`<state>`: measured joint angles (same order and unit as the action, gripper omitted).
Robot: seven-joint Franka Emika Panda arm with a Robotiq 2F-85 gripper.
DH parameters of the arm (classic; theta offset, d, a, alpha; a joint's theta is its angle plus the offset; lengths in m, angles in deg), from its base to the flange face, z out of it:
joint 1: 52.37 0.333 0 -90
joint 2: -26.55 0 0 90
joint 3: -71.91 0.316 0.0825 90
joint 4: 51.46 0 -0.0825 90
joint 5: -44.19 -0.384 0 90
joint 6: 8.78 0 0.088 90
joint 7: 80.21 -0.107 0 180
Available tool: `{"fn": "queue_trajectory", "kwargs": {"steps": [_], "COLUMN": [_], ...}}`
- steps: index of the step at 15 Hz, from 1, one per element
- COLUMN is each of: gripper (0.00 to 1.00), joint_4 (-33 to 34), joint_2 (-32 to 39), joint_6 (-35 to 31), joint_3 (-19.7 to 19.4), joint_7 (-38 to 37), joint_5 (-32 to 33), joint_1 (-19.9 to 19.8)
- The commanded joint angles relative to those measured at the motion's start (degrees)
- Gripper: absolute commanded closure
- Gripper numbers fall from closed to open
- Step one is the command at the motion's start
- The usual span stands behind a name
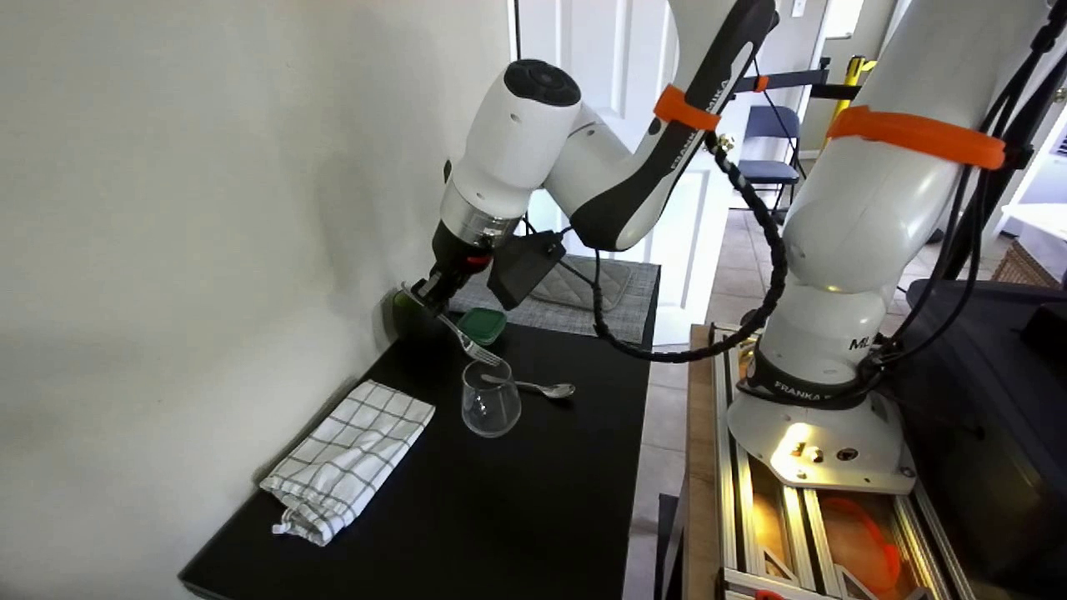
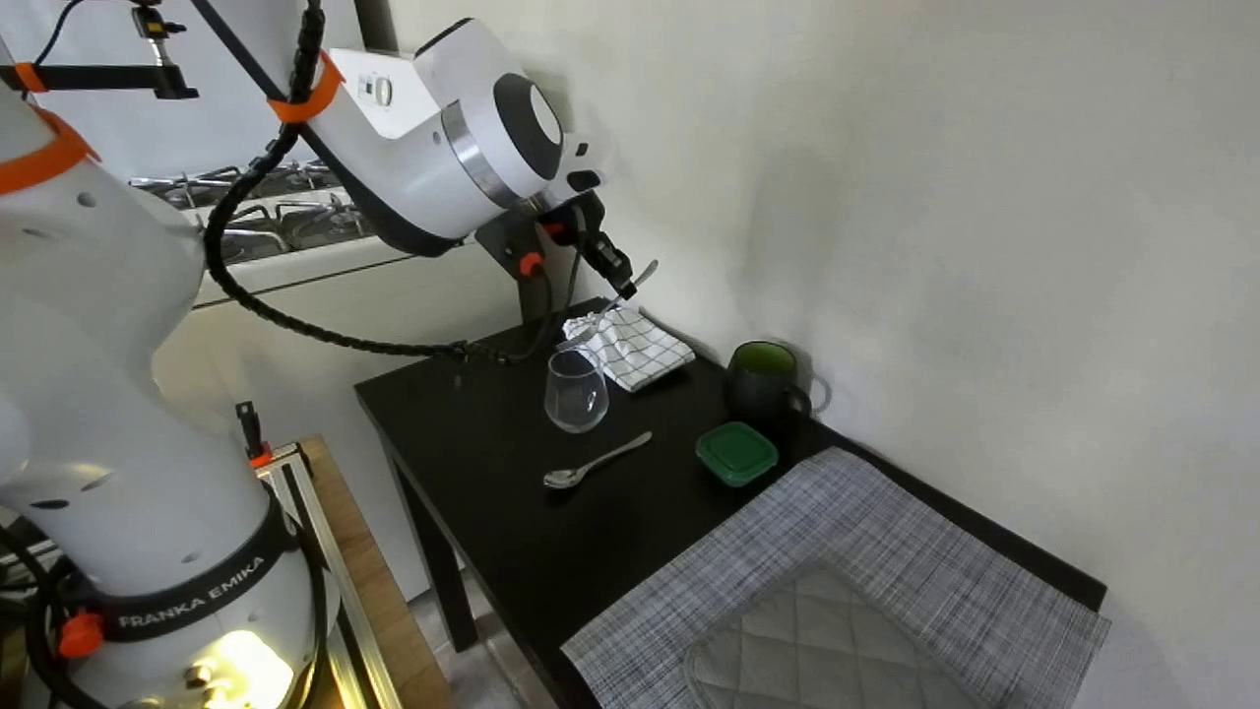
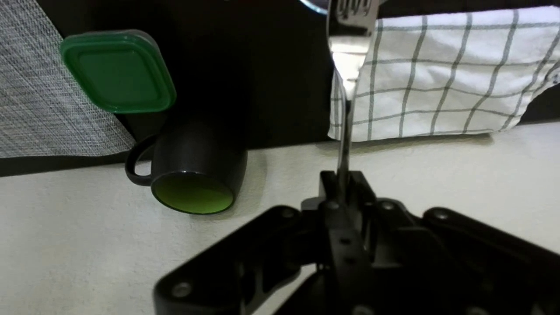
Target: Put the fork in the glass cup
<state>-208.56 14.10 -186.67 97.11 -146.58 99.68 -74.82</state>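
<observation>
A pale, matte wall (image 1: 167,208) backs a smooth black rectangular table (image 1: 500,517). On it stands a clear, rounded, stemless glass cup (image 1: 491,408), upright. The black jointed gripper (image 3: 343,181) has its fingers pinched together on the handle of a shiny silver metal fork (image 3: 348,78), which slants down tines-first toward the cup. The tines are near the rim; whether they lie over the opening is hard to tell. A polished metal spoon (image 2: 564,479) lies near the cup. Along the wall edge are a folded white checked cloth towel (image 1: 358,450) and a dark mug (image 3: 197,153), green inside, just beside a squarish green-lidded plastic container (image 3: 118,74). A woven grey placemat (image 2: 866,512) bears a quilted grey pad (image 2: 817,630). Bare tabletop stretches between the towel and the long edge nearest the white arm (image 1: 508,133). "FRANKA EMIKA" reads on a black band (image 2: 197,596) round its base.
</observation>
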Motion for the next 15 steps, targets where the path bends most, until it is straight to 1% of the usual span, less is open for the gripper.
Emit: {"fn": "queue_trajectory", "kwargs": {"steps": [1,6,11,15], "gripper": [0.98,0.98,0.98,0.98], "joint_4": [-0.2,-0.9,-0.8,0.8], "joint_2": [-1.0,-3.6,-5.7,-5.6], "joint_6": [-0.1,-0.4,0.2,1.2], "joint_3": [3.1,6.0,8.5,10.1], "joint_7": [-10.1,-21.6,-31.3,-38.8], "joint_5": [9.1,18.8,26.2,32.9], "joint_1": [-3.2,-5.6,-6.8,-7.6]}}
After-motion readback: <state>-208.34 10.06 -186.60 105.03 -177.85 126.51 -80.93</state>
